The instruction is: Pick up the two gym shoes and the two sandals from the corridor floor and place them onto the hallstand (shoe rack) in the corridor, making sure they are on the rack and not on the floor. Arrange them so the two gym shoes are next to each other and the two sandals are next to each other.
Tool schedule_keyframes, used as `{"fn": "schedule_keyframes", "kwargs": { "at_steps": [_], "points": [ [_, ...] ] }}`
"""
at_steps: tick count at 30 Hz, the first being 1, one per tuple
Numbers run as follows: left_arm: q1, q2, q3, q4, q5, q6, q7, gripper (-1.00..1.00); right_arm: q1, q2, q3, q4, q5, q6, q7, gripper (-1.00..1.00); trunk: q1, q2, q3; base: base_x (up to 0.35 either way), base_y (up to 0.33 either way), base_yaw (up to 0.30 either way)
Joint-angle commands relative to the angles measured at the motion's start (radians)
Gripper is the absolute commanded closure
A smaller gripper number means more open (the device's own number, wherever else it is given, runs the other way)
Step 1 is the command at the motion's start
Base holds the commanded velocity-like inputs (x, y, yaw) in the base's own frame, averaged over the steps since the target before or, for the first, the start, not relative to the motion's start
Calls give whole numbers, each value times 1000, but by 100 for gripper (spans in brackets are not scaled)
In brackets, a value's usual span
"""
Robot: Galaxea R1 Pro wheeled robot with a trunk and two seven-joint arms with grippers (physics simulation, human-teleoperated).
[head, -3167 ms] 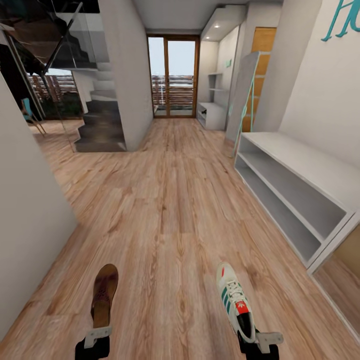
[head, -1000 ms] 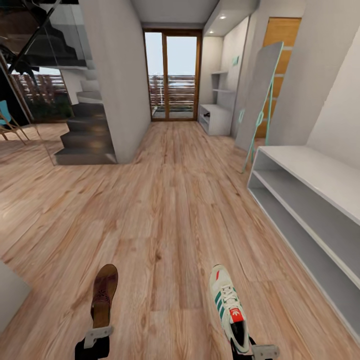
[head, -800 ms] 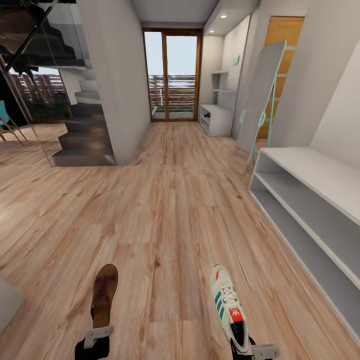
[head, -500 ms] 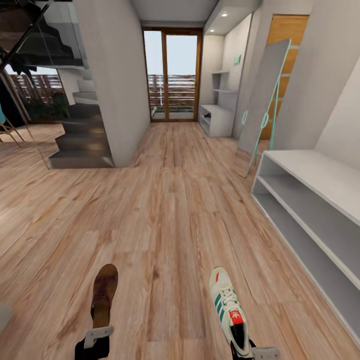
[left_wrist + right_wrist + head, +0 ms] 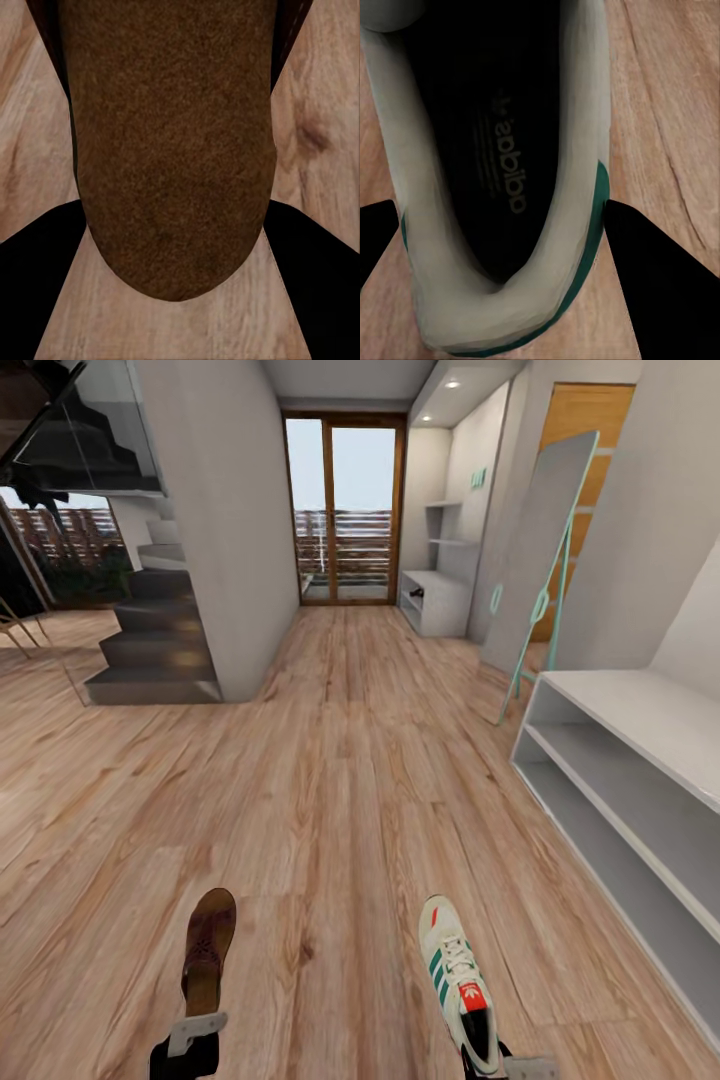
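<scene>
Corridor view: left end effector (image 5: pixel 197 1028) grasping a sandal (image 5: pixel 207 950) by its heel, right end effector (image 5: pixel 505 1063) grasping a gym shoe (image 5: pixel 457 981), carried toward the hallstand (image 5: pixel 640 780).

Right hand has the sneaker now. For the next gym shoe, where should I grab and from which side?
As now: the heel collar. The right hand holds the sneaker by its heel rim, coming from behind, one finger on each side of the heel. The heel offers two outer sides to pinch, and the toe points ahead toward the shelf.
</scene>
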Motion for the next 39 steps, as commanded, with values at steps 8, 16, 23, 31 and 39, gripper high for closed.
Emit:
{"fn": "schedule_keyframes", "kwargs": {
  "at_steps": [8,16,23,31,39],
  "points": [
    [-1,-1,9,0,-6,-3,-8,100,1,0,-9,1,9,2,2,100,0,0,-1,339,0,0],
    [-1,-2,8,0,-7,-5,-7,100,1,0,-9,1,9,2,2,100,0,0,-1,339,0,0],
    [-1,-2,8,0,-7,-6,-7,100,1,0,-9,1,9,2,1,100,0,0,-1,339,0,0],
    [-1,-2,7,0,-7,-7,-7,100,1,0,-9,1,9,2,2,100,0,0,-1,339,0,0],
    [0,-2,8,0,-6,-8,-8,100,1,0,-9,1,9,2,2,100,0,0,-1,339,0,0]
  ]
}}
